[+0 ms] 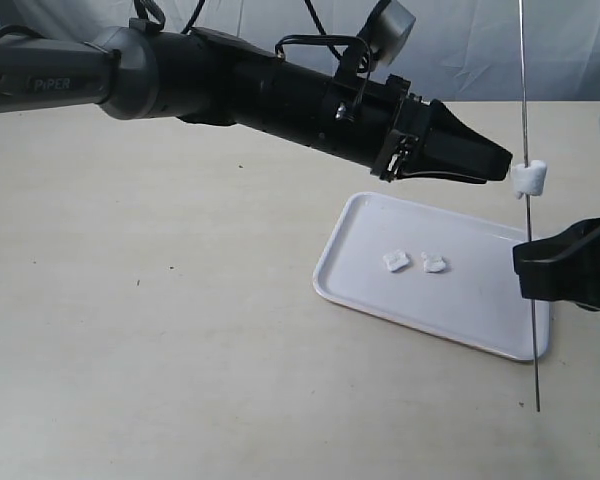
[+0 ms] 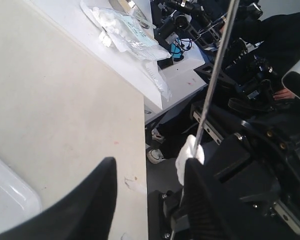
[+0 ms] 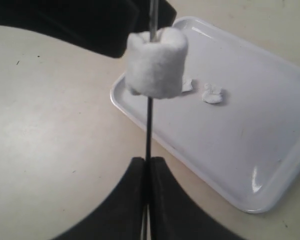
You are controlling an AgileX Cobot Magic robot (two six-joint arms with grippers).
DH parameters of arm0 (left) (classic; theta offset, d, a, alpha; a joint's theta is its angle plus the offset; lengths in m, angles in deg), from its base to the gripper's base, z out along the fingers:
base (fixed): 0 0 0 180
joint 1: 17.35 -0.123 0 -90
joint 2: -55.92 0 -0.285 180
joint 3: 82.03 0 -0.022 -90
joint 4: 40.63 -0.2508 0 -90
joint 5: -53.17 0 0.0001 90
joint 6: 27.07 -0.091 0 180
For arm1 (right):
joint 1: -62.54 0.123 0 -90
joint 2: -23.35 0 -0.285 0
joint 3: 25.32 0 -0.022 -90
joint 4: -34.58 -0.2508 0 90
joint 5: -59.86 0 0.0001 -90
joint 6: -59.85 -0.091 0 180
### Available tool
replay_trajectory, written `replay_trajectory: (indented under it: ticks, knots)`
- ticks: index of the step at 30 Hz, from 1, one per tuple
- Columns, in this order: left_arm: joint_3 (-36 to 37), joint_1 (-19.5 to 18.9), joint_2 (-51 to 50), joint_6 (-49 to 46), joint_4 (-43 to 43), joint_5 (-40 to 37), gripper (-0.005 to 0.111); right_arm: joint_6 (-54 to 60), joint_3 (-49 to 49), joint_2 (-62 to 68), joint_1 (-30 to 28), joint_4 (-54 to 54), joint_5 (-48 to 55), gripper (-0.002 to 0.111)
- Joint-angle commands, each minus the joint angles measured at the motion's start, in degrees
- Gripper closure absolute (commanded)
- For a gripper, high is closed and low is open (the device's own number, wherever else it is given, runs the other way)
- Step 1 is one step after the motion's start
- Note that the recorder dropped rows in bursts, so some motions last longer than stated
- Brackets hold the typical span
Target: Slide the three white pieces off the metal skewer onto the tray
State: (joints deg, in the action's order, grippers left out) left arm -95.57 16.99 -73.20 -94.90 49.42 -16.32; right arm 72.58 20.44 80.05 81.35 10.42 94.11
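Note:
The metal skewer [image 1: 531, 330] stands upright over the right end of the tray [image 1: 460, 300]. My right gripper [image 1: 528, 268] is shut on its lower part [image 3: 149, 120]. One white piece [image 1: 529, 178] is still threaded on the rod above that grip and looks large in the right wrist view [image 3: 156, 62]. Two other white pieces [image 1: 396, 262] [image 1: 434, 264] lie on the tray [image 3: 230, 145]. My left gripper [image 1: 502, 160] reaches in from the left at the height of the threaded piece. It is open [image 2: 150, 165], and the piece [image 2: 190, 156] sits just outside the tip of one finger [image 2: 205, 200].
The beige tabletop [image 1: 150, 340] stretches left of the tray, with a white curtain behind it. The left wrist view shows the table edge [image 2: 144, 150], a white side table carrying a plastic bag [image 2: 125, 27], and dark equipment beyond.

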Motion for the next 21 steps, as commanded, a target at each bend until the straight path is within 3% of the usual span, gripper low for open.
replay_trajectory:
  ticks: [1, 21]
  knots:
    - [0.1, 0.2, 0.7, -0.1, 2.3, -0.5, 0.065, 0.5, -0.3, 0.9, 0.0, 1.1, -1.3, 0.109]
    - [0.1, 1.8, 0.7, -0.3, 1.5, -0.5, 0.065, 0.3, -0.3, 4.3, 0.0, -0.5, -4.0, 0.109]
